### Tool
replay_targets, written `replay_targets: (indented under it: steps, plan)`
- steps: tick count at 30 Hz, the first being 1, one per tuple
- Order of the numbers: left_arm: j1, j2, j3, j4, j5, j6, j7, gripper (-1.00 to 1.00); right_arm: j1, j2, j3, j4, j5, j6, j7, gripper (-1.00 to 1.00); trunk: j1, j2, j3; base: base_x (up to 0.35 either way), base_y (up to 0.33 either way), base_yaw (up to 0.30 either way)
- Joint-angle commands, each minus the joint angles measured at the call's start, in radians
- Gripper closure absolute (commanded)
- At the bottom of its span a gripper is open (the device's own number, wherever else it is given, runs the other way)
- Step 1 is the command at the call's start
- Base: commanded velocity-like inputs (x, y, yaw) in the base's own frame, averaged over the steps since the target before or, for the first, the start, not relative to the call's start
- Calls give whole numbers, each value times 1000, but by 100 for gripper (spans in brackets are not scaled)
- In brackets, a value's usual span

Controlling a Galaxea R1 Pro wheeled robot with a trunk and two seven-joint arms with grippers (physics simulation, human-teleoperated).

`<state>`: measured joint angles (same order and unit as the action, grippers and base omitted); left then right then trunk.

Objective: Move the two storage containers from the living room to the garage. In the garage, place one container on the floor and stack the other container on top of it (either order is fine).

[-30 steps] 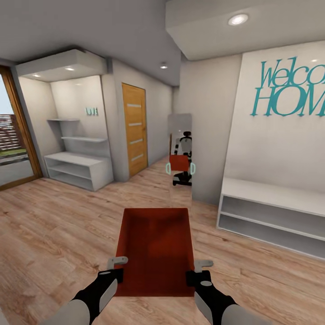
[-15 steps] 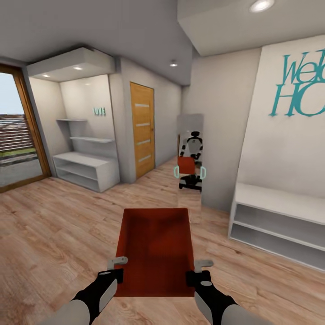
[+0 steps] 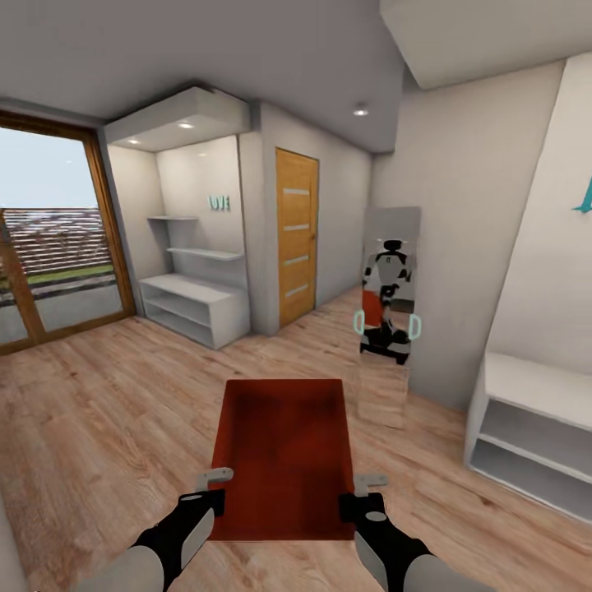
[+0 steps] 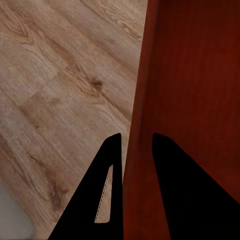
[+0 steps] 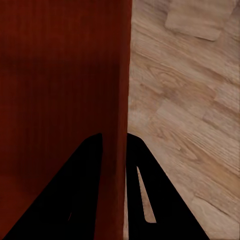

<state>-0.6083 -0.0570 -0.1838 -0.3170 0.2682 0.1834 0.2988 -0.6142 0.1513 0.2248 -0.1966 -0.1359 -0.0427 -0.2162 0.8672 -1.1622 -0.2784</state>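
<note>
I hold one red-orange open-topped storage container [image 3: 284,448] level in front of me, above light wood planks. My left gripper [image 3: 215,485] is shut on its left wall, and in the left wrist view the left gripper [image 4: 136,145] has a black finger on each side of the container's wall [image 4: 190,100]. My right gripper [image 3: 362,489] is shut on the right wall, and the right wrist view shows the right gripper [image 5: 114,137] astride the container's wall [image 5: 60,75] the same way. The container is empty inside. The garage and its floor are out of view.
A light wooden door [image 3: 296,234] stands ahead beside a tall mirror [image 3: 390,312] reflecting me with the box. White shelves [image 3: 197,308] fill an alcove at the left, and a white bench unit [image 3: 534,419] lines the right wall. A glass patio door [image 3: 49,247] is at far left.
The whole picture has slid to the right, so the camera has turned left: the patio door has come into view and the wall lettering has nearly left. Container and grippers hold the same pose.
</note>
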Motion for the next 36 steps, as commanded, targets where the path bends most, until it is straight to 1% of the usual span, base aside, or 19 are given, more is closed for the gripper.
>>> replay_targets:
  steps: [1,12,15,36]
  plan:
    - [-1,53,15,-4,-7,8,11,100,-1,-1,-27,0,-7,-5,-6,100,1,-1,-1,321,0,270]
    - [-1,52,15,-4,-7,8,11,100,-1,-2,-27,-1,-7,-5,-6,100,1,-1,-1,321,0,270]
    - [-1,52,15,-4,-7,7,11,100,-1,-2,-27,-1,-7,-5,-5,100,1,-1,-1,321,0,169]
    - [-2,54,16,-4,-7,8,11,100,-1,-1,-27,-1,-7,-4,-5,100,1,-1,-1,321,0,11]
